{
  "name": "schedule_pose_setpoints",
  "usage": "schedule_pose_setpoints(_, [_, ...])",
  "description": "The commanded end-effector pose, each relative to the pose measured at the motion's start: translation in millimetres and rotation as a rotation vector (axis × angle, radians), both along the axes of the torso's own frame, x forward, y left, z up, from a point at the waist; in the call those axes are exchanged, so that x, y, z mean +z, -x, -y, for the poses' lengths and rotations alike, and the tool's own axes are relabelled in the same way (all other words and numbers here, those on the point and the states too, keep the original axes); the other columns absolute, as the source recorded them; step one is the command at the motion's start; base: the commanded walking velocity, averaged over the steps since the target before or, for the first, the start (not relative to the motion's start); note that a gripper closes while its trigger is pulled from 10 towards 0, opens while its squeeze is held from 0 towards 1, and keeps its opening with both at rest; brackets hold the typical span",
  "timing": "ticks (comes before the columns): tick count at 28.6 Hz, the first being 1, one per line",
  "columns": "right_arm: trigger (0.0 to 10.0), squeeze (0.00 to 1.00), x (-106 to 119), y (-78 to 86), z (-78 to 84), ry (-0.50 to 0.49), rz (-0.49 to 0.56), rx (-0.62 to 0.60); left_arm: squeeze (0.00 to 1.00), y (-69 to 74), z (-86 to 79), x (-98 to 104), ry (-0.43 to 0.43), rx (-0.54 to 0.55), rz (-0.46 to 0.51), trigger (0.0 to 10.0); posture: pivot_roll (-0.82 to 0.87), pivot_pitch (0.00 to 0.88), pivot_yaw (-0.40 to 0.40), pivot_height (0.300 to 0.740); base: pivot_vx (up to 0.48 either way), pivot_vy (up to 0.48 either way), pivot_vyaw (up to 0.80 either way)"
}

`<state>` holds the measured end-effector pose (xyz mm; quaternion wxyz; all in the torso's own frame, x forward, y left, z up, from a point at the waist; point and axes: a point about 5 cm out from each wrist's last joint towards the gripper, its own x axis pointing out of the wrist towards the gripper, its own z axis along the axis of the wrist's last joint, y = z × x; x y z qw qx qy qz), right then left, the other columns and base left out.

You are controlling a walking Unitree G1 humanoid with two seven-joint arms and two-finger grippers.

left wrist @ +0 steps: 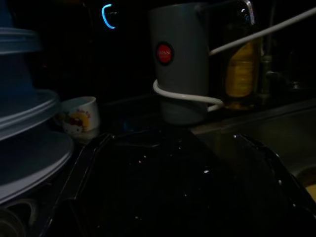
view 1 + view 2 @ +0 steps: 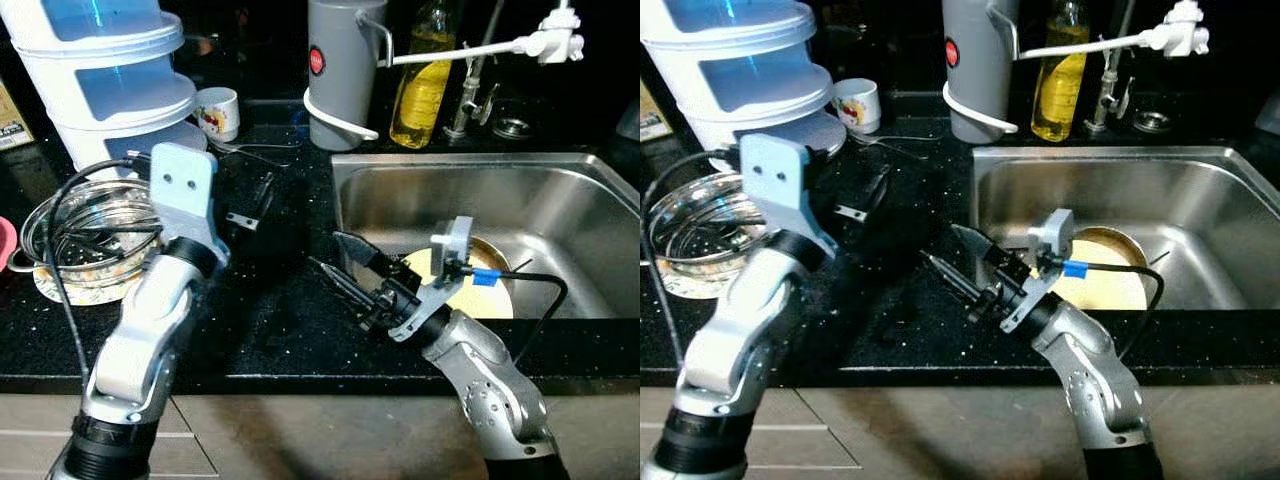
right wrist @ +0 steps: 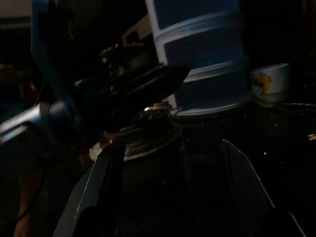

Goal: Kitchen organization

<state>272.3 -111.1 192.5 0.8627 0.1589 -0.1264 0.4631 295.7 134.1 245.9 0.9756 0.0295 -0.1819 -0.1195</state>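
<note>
Both our arms poised over the black speckled countertop (image 2: 290, 320), nothing gripped.

Our right gripper (image 2: 345, 268) hovers beside the steel sink (image 2: 560, 180), fingers spread and empty; our left gripper (image 2: 855, 205) likewise seems parted; the shiny steel bowl (image 2: 695, 235) sits beside the stacked white-and-blue plastic containers (image 2: 105, 80); likely heavy, slippery; we would pinch its rim.

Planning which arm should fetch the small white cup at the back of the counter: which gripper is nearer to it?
Left. The left gripper hovers over the dark counter just in front of the cup; the right gripper is farther forward, by the sink edge.
</note>
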Motion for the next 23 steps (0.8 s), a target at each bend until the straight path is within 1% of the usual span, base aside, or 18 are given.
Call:
schedule_pose_setpoints(1, [10.0,0.0,1.4,-0.4,1.3,-0.02,-0.003,-0.005,0.0,-1.3,2.8,-3.2,-0.029,-0.018,-0.017,10.0,0.04,0.0,-0.023,0.74,0.0,0.0,0.77])
schedule_pose_setpoints(4, [10.0,0.0,1.5,-0.8,2.1,-0.028,-0.005,-0.011,0.0,-1.2,4.5,-5.7,-0.057,-0.029,-0.022,10.0,0.04,0.0,-0.021,0.74,0.0,0.0,0.77])
schedule_pose_setpoints(6, [10.0,0.0,1.6,-1.1,2.3,-0.034,-0.006,-0.014,0.0,0.2,7.8,-7.8,-0.078,-0.059,-0.024,10.0,0.04,0.0,-0.02,0.74,0.0,0.0,0.77])
schedule_pose_setpoints(9, [10.0,0.0,1.8,-1.2,2.3,-0.037,-0.006,-0.015,0.0,1.4,10.9,-9.5,-0.082,-0.091,-0.032,10.0,0.04,0.0,-0.02,0.74,0.0,0.0,0.77])
schedule_pose_setpoints(11, [10.0,0.0,2.0,-1.3,2.2,-0.042,-0.006,-0.016,0.0,2.0,13.9,-10.4,-0.111,-0.094,-0.031,10.0,0.04,0.0,-0.019,0.74,0.0,-0.48,0.77])
schedule_pose_setpoints(12, [10.0,0.0,2.1,-1.4,2.1,-0.044,-0.006,-0.016,0.0,1.4,14.4,-10.6,-0.115,-0.087,-0.032,10.0,0.04,0.0,-0.016,0.74,0.0,-0.48,0.77])
schedule_pose_setpoints(17, [10.0,0.0,2.6,-1.9,2.4,-0.049,-0.006,-0.022,0.0,0.1,16.6,-9.9,-0.09,-0.094,-0.035,10.0,0.04,0.0,-0.018,0.74,0.0,0.0,0.75])
schedule_pose_setpoints(23, [10.0,0.0,1.0,-6.0,2.8,-0.036,-0.033,-0.057,0.0,-0.2,17.7,-7.9,-0.071,-0.102,-0.03,10.0,0.04,0.0,-0.018,0.74,0.0,0.0,0.0])
